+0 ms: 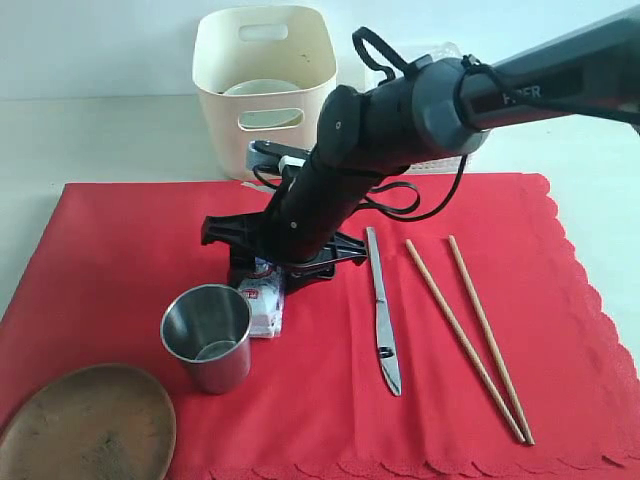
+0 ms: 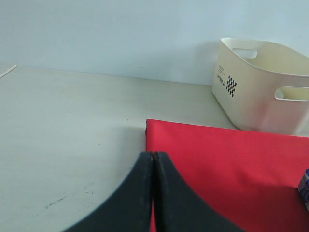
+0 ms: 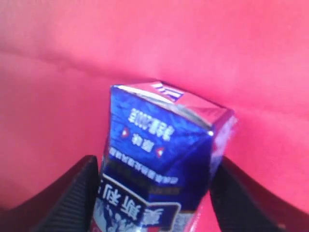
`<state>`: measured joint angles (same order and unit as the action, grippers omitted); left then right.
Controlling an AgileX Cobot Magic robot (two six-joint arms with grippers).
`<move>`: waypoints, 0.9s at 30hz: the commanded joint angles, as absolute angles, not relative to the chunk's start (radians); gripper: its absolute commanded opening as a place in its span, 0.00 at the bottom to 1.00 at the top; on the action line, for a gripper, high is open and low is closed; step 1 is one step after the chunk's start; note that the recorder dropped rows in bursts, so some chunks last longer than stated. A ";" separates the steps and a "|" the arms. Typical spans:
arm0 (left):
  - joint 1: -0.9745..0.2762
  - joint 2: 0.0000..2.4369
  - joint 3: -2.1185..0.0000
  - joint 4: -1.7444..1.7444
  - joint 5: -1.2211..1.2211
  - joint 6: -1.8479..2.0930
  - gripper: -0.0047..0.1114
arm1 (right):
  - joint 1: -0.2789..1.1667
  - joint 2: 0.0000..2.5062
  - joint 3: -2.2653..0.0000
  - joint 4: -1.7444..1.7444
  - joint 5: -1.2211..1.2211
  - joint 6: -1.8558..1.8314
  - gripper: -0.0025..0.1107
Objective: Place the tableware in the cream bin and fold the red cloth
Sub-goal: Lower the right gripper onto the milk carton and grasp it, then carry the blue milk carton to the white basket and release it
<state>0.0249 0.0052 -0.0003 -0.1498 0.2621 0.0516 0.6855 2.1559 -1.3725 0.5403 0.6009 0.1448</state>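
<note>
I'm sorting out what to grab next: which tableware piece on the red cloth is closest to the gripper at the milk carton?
The steel cup, standing upright right beside the carton; the knife, chopsticks and wooden plate all lie farther away.

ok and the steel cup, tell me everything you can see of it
The steel cup is a plain shiny metal tumbler with no handle, slightly narrower at the base. It stands upright, mouth up, and looks empty. It sits on the red cloth, close to the brown wooden plate and right beside the small milk carton. Whether it touches the carton is unclear. Nothing grips it.
</note>
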 commanded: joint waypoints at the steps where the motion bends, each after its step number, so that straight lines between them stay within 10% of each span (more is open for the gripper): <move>1: 0.018 0.000 0.000 -0.143 0.255 0.052 0.06 | 0.687 2.173 -1.365 0.519 0.594 0.131 0.31; 7: 0.018 0.000 0.000 -0.143 0.255 0.052 0.06 | 0.687 2.102 -1.365 0.516 0.608 0.131 0.03; 27: 0.018 0.000 0.000 -0.143 0.255 0.052 0.06 | 0.582 1.797 -1.365 0.384 0.527 0.125 0.02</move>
